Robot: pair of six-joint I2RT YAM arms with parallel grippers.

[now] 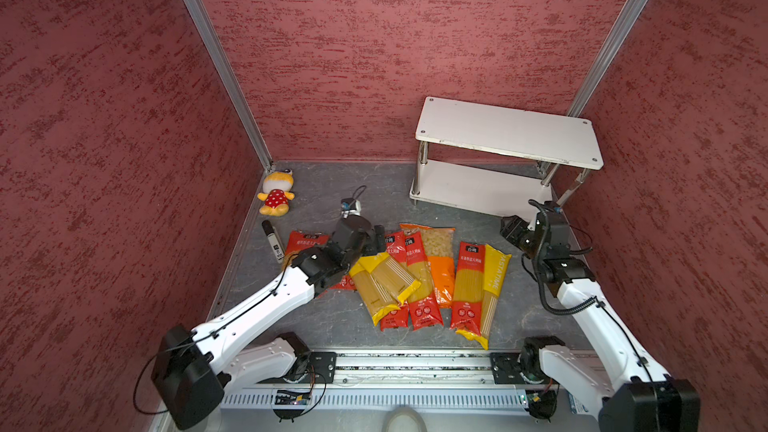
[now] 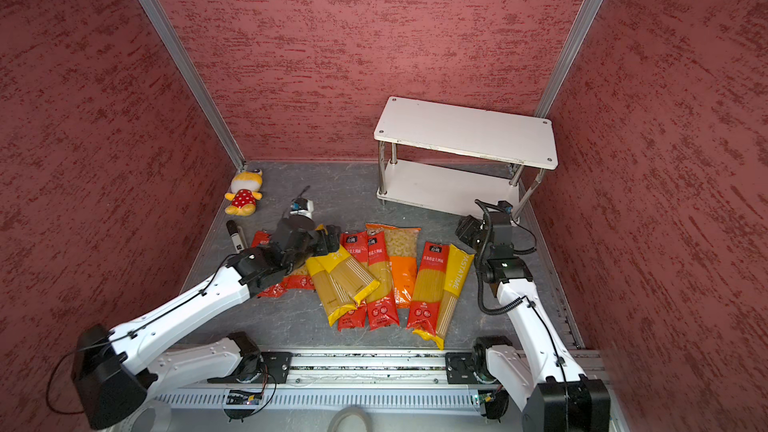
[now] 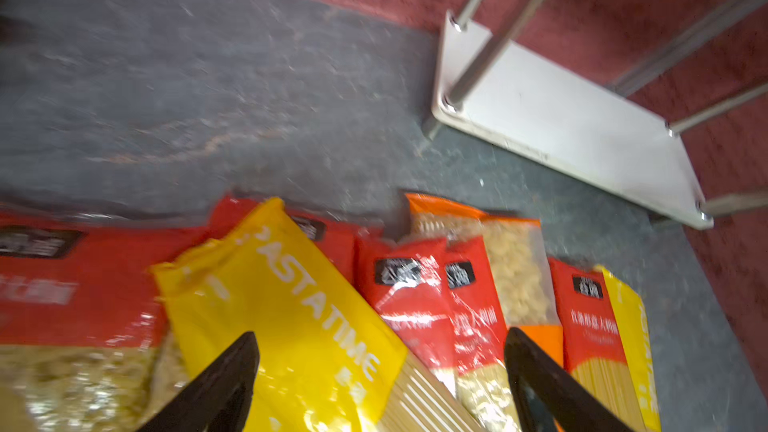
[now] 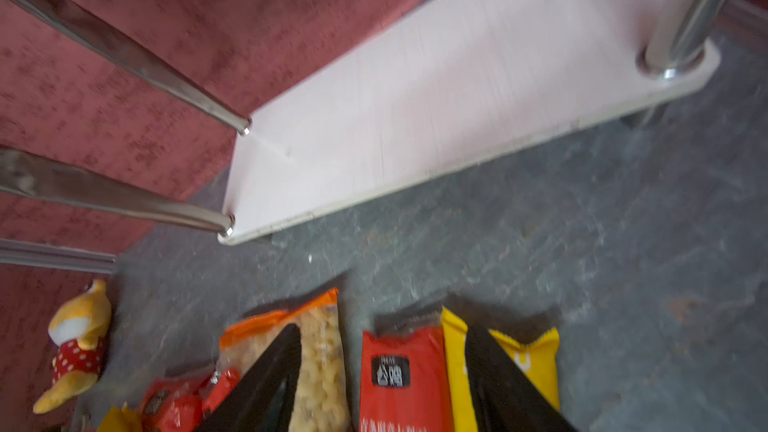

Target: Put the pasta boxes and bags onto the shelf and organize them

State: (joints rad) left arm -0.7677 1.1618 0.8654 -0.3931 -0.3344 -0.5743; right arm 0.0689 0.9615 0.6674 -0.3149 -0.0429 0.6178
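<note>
Several pasta bags lie side by side on the dark floor. Two yellow PASTATIME bags (image 1: 384,280) cross red spaghetti bags (image 1: 419,280), beside a wide orange bag (image 1: 440,259). A red bag (image 1: 467,284) and a yellow bag (image 1: 492,284) lie furthest right. Short red bags (image 1: 303,243) sit partly under my left arm. My left gripper (image 1: 376,238) (image 3: 382,351) hangs open above a yellow PASTATIME bag (image 3: 282,309). My right gripper (image 1: 509,228) (image 4: 382,342) is open and empty, over the top of the right red bag (image 4: 401,371). The white two-tier shelf (image 1: 507,130) (image 2: 465,130) stands bare at the back right.
A yellow plush toy (image 1: 275,198) in a red dotted dress lies in the back left corner. A black marker (image 1: 272,238) lies left of the bags. Red walls close in three sides. The arms' metal rail (image 1: 407,363) runs along the front.
</note>
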